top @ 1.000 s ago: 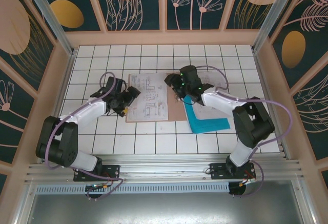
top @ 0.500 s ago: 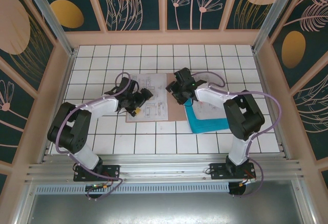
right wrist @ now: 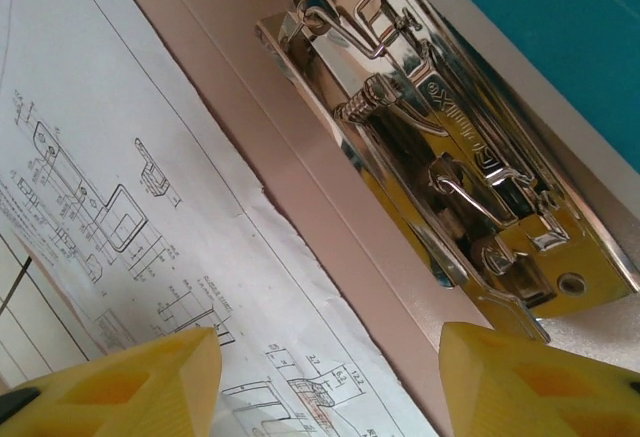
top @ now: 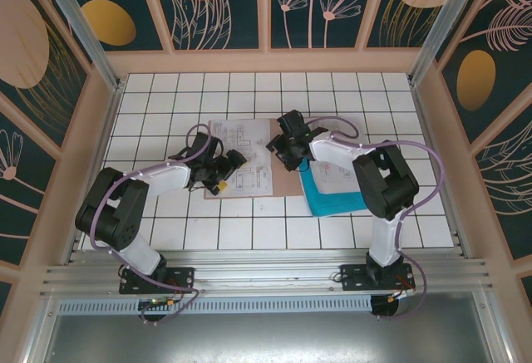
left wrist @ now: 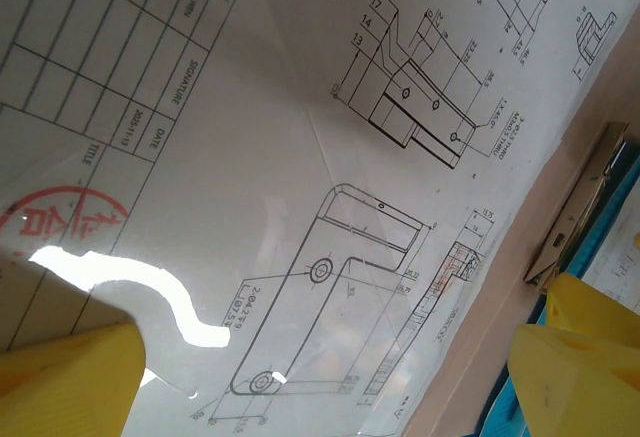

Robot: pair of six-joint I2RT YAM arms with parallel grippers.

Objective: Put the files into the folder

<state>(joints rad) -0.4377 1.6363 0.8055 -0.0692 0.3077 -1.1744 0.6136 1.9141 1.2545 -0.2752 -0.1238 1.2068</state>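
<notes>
The printed drawing sheet [left wrist: 300, 157] lies flat on the open folder [top: 284, 185]; it looks thin, limp and glossy (probably slippery, best pinched at an edge). The left fingers are spread wide and the right fingers partly open, both empty. The steel lever clip [right wrist: 440, 147] could snag paper. The teal sheet [top: 337, 204] lies just beside it on the table [top: 249, 232].

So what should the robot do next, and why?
Probably lower the right jaws onto the edge of the drawing sheet and nudge it toward the metal clip: they hang open above both, and a bare strip of folder separates sheet from clip.
</notes>
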